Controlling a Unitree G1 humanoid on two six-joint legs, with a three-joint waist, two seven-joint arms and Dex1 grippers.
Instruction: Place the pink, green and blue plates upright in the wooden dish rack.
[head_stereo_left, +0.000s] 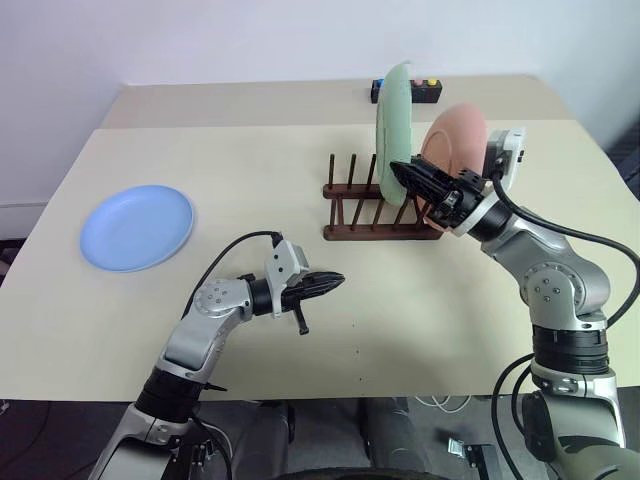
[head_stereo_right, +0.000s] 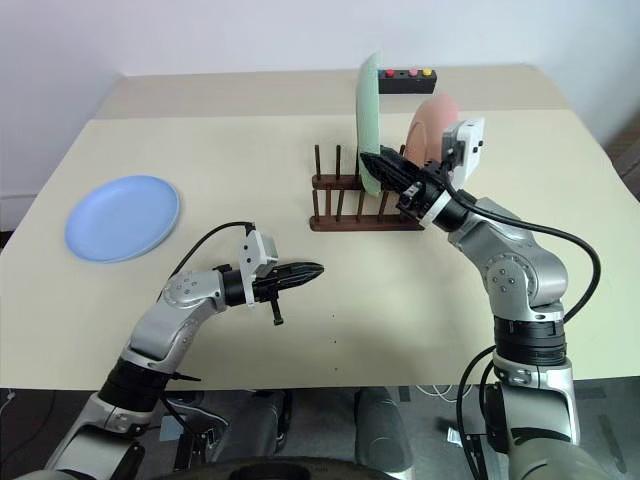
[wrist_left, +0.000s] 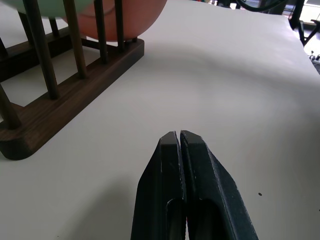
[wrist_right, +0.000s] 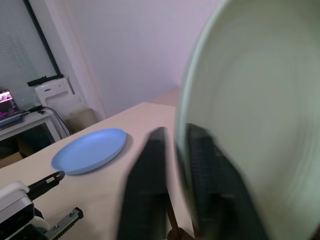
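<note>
Green plate (head_stereo_left: 393, 130) partly hides pink plate (head_stereo_left: 455, 140).

A long cream table (head_stereo_left: 300, 330) carries everything. The blue plate (head_stereo_left: 136, 226) lies flat near its left edge. The wooden dish rack (head_stereo_left: 375, 205) stands toward the far right part, and a small black box (head_stereo_left: 408, 90) with coloured buttons sits by the far edge behind it.

My left arm is bent low over the near side, forearm reaching right; left gripper (head_stereo_left: 338, 279) points right, about level, fingers pressed together with nothing between them. My right arm reaches far and leftward from the right side, wrist raised; right gripper (head_stereo_left: 397, 171) has its fingers slightly parted, tips pointing left.
</note>
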